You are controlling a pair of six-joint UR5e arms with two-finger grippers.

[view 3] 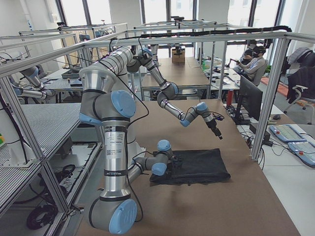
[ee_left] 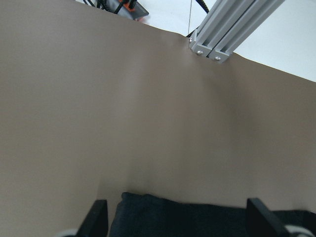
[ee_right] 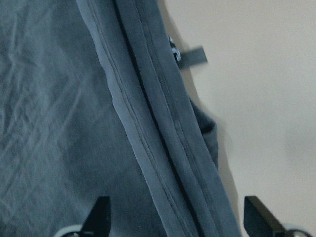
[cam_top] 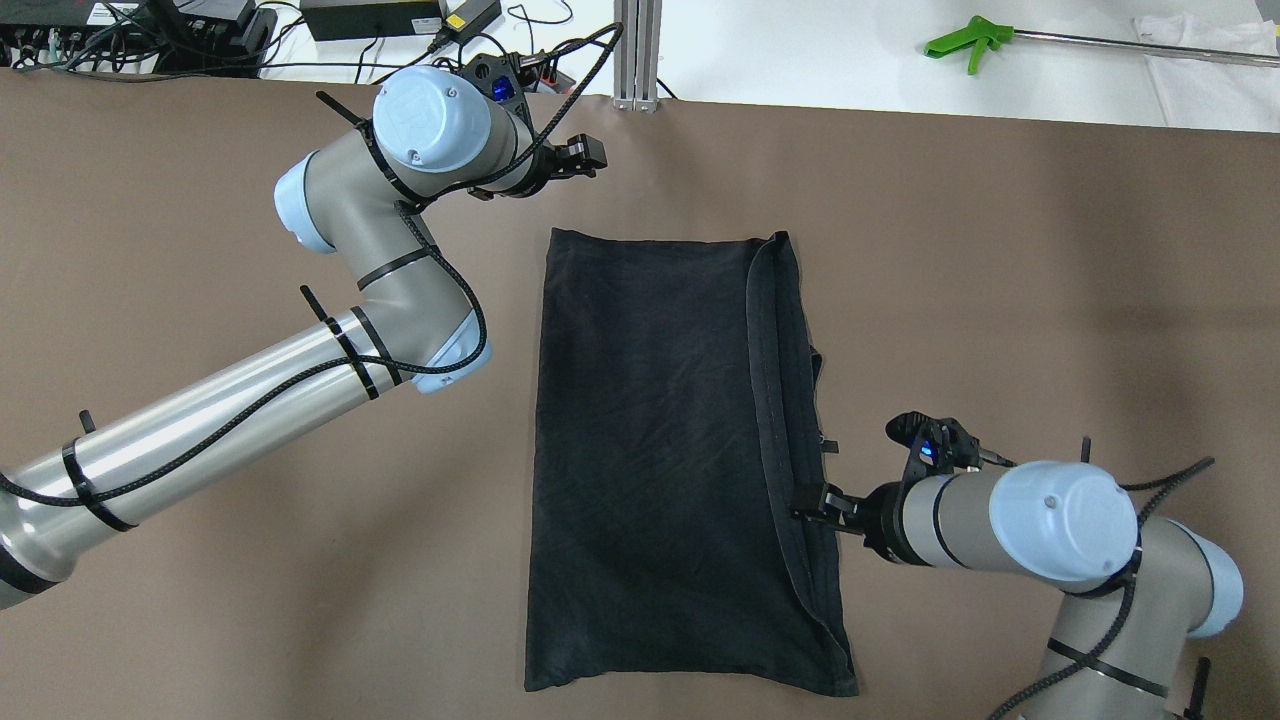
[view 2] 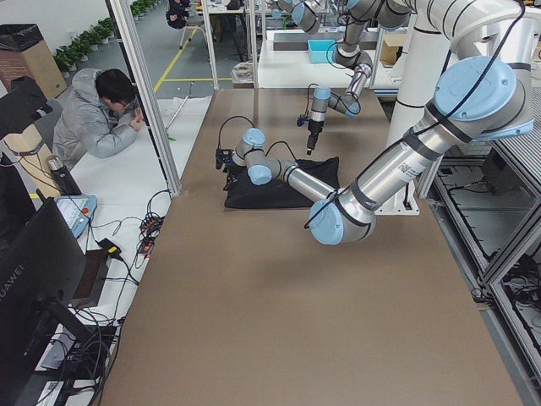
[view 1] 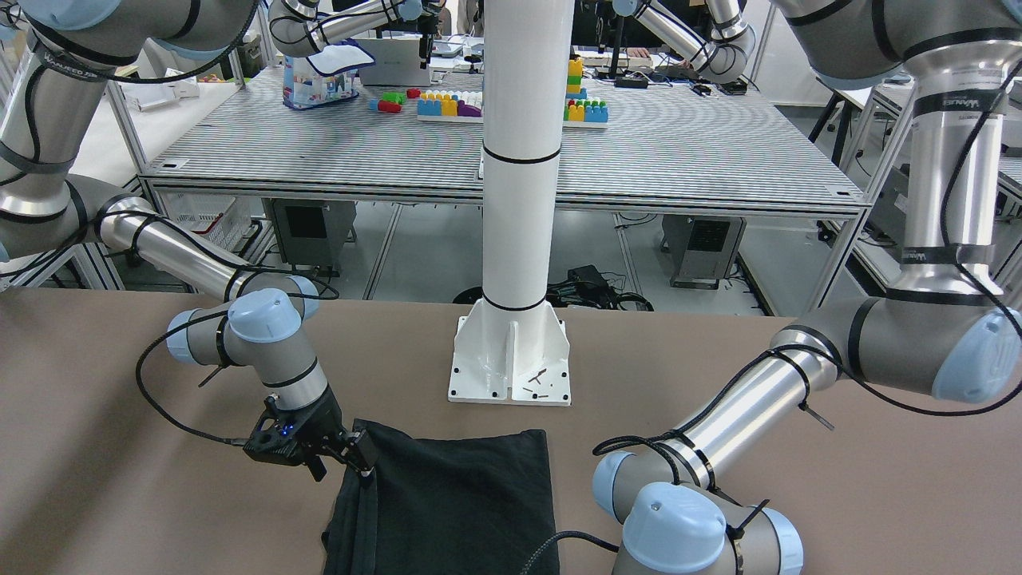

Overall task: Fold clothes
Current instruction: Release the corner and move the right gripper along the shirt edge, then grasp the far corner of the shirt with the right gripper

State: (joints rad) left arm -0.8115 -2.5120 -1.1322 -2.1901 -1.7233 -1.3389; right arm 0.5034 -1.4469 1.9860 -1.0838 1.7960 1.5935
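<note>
From overhead, the left arm (cam_top: 300, 370) comes in from the left. The left gripper (cam_top: 588, 156) hangs over the brown table (cam_top: 200, 220), just past the far left corner of the black garment (cam_top: 650, 450). That view shows the gripper side-on only. The left wrist camera shows its fingers (ee_left: 97, 218) spread wide with nothing between them. The garment's far edge lies just below, and bare table runs ahead to an aluminium post (ee_left: 224, 29) at the far edge.

The garment lies flat in the middle of the table between the two arms, its long sides running near to far. A narrow strip with a stitched hem is folded over along its right side.

The right gripper (cam_top: 808, 498) sits at that right edge, toward the near end. The right wrist camera shows its fingers (ee_right: 98, 217) wide apart on either side of the hem and gripping nothing. I cannot tell whether they touch the cloth. This view shows a small grey tab (ee_right: 191, 56) sticking out of the right edge, with a white mark (ee_right: 172, 48) beside it.

The front-facing camera adds a white pillar (view 1: 519, 160) on its base plate (view 1: 511, 375), close to the garment's near edge but not touching it. At the far right, overhead, a green tool (cam_top: 960, 42) lies beyond the table.
</note>
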